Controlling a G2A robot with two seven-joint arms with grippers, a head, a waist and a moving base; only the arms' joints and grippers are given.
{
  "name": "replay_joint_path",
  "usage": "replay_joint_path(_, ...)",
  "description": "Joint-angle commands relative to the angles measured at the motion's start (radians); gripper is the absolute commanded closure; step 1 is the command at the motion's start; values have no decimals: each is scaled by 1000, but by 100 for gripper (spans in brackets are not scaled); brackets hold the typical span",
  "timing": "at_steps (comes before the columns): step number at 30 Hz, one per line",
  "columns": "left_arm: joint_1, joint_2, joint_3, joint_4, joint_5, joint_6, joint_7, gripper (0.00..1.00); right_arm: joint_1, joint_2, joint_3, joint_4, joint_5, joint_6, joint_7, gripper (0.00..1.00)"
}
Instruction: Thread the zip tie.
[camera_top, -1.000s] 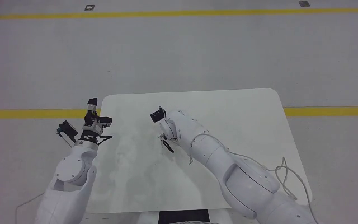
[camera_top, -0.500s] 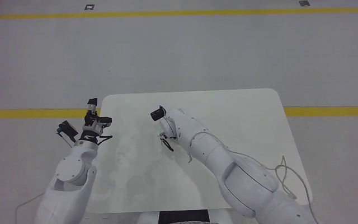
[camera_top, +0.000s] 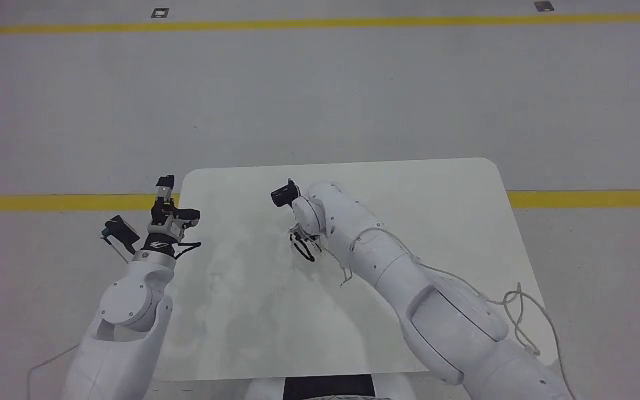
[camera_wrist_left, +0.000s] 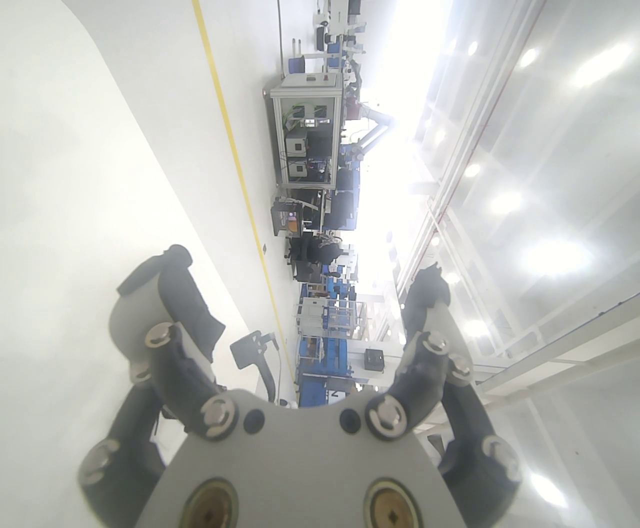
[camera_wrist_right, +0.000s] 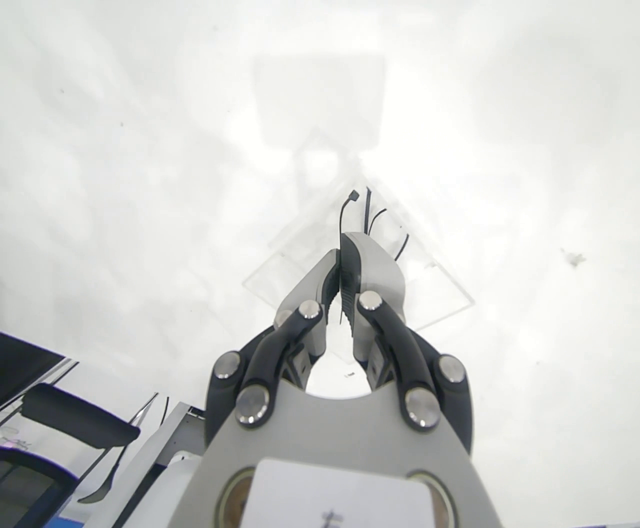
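Looking down from the top camera, I have the white table (camera_top: 440, 210) with both arms at it. My right arm (camera_top: 400, 280) stretches in from the near right corner towards the table's middle. My left arm (camera_top: 130, 310) stands at the table's left edge, with its wrist over that edge.

On the right wrist camera a clear tray (camera_wrist_right: 440, 295), square and see-through, lies flat on the table under the fingers. I cannot tell whether the fingertips touch it.

The right gripper (camera_wrist_right: 342, 245) is clenched on the zip tie (camera_wrist_right: 342, 220). The two pads are pressed together with the black strap pinched between them. Beyond the fingertips the strap curves up to its small square head, which is free over the tray. The tail runs back between the fingers towards the wrist. From above, the same gripper (camera_top: 300, 245) points down at the table left of centre.

The left gripper (camera_wrist_left: 300, 265) is released, its fingers spread wide with nothing between them, aimed away from the table towards the room; from above it (camera_top: 163, 195) sits beside the table's far left corner.

A few loose ties (camera_wrist_right: 372, 215), thin and black, lie on the tray just beside the held one
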Motion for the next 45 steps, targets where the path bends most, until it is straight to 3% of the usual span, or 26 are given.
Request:
replay_joint_path(1,0,0,0,0,0,0,0,0,-5,12,18,-31,-3,4,10,100)
replay_joint_path(8,0,0,0,0,0,0,0,0,-57,66,132,-183,27,15,53,100)
replay_joint_path(14,0,0,0,0,0,0,0,0,-139,116,252,-339,68,9,104,100)
replay_joint_path(23,0,0,0,0,0,0,0,0,-242,157,387,-485,216,-26,121,100)
replay_joint_path(29,0,0,0,0,0,0,0,0,-261,167,436,-486,349,-56,104,100)
replay_joint_path(38,0,0,0,0,0,0,0,0,-239,177,487,-400,565,-133,96,100)
replay_joint_path(45,0,0,0,0,0,0,0,0,-225,178,490,-368,605,-151,97,100)
